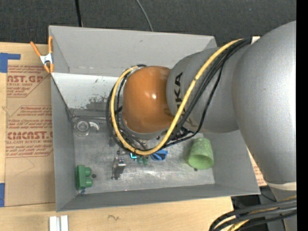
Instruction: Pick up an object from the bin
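A small part of my gripper [117, 167] shows below the lower left edge of the orange cover, low over the bin floor near the front middle. Just to its right, a blue thing [161, 154] and a small dark green piece [142, 159] peek out from under the cover; their shapes are mostly hidden. A light green cup [200, 153] lies on its side at the front right. In the front left corner lies a green block [83, 176], apart from the gripper.
A clear round lid or cup [83, 127] rests near the left wall. The arm and its orange cover with cables hang over the middle and right of the bin, hiding the floor beneath.
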Controlling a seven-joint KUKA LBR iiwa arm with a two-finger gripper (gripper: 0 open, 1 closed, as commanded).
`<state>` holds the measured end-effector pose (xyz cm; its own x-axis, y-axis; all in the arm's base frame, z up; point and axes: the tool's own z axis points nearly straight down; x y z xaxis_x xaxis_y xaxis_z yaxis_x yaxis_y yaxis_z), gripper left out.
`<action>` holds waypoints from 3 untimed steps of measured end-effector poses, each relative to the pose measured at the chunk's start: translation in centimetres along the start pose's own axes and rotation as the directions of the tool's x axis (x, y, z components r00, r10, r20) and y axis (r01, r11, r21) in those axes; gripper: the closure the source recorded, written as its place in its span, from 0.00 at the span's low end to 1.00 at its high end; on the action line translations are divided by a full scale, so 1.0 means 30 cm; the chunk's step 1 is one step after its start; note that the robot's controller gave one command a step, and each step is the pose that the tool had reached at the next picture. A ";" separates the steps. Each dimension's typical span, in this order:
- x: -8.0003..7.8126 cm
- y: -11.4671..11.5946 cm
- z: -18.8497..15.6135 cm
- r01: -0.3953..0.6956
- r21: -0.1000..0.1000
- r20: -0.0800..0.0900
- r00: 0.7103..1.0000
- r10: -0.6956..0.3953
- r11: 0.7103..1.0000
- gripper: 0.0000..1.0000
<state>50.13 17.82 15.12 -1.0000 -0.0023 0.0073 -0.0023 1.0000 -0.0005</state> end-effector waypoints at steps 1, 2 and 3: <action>0.031 0.235 0.276 0.089 -0.002 0.011 0.996 -0.088 0.996 0.00; 0.029 0.228 0.265 0.083 -0.002 0.007 0.996 -0.083 0.997 1.00; 0.061 0.179 -0.210 0.407 0.002 0.015 0.913 -0.407 0.913 1.00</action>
